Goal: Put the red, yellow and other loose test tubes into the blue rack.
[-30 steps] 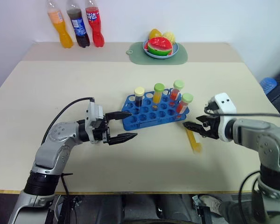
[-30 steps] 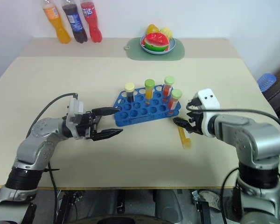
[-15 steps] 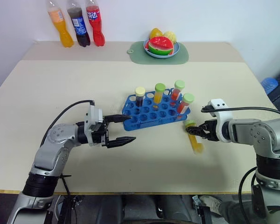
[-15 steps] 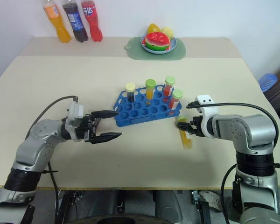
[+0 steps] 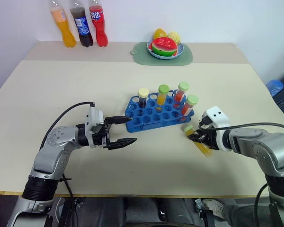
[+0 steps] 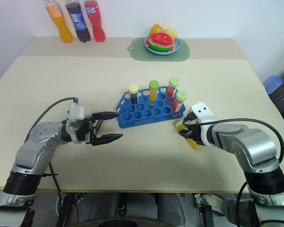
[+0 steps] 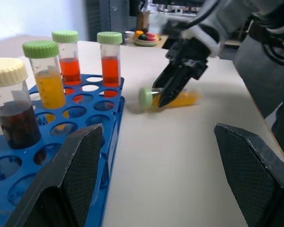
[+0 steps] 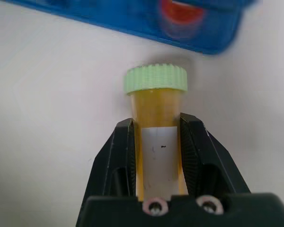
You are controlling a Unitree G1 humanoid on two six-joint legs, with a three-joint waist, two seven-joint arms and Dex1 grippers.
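Right gripper (image 8: 157, 142) clamped on yellow tube (image 8: 157, 118) lying on table (image 5: 61, 85) just beside blue rack (image 5: 158, 113), toward right edge. Left gripper (image 5: 123, 130) wide open, empty, near rack's left end.

Non-task items, all well beyond the reach of both sets of fingers, at the far side of the table (image 5: 61, 90).

Three drink bottles upright in a row at the far left edge, touching or nearly so: orange bottle (image 5: 59, 23), dark cola bottle (image 5: 79, 22) with blue label, red bottle (image 5: 97, 21).

Far centre: green mat (image 5: 162, 52), rounded corners, small tab on its left side. On it a blue plate (image 5: 164, 53) holding fruit: watermelon slice (image 5: 164, 46) in front, yellow fruit (image 5: 164, 35) behind.

Off the table's right edge, lower down, a blue ribbed object (image 5: 274, 86), partly cut off.

Pale wall (image 5: 203, 19) behind.
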